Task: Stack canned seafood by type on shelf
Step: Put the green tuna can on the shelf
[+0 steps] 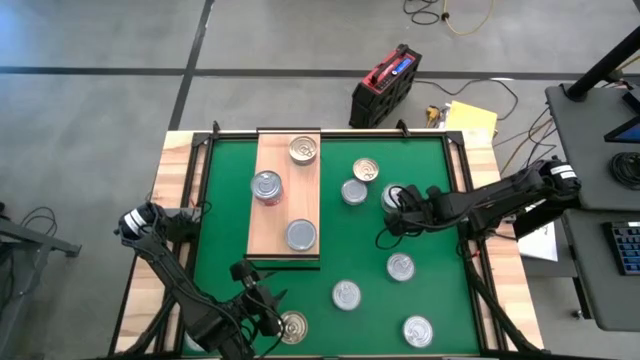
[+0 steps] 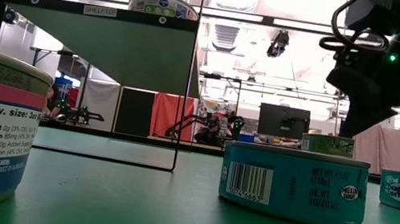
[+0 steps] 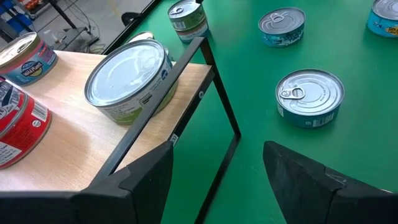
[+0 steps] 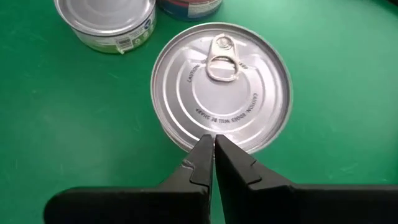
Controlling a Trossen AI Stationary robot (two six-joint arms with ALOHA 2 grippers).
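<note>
Right under my right gripper sits a round flat silver tin with a pull-tab lid, stacked on top of another tin. My two dark fingers there are pressed together, with nothing between them, and their tips point at the near rim of that lid. I think I am lining up over this tin so I can pick it next. Its top is shiny and smooth, with ring-shaped ridges and a little metal loop. My left gripper waits at the near end of the light wooden shelf board, fingers apart and empty. Three tins already stand on that board: a gold-topped one at the far end, a red-sided one in the middle, and a silver-topped one at the near end. More tins lie spread over the mat, well apart from the shelf, like a teal-sided one.
</note>
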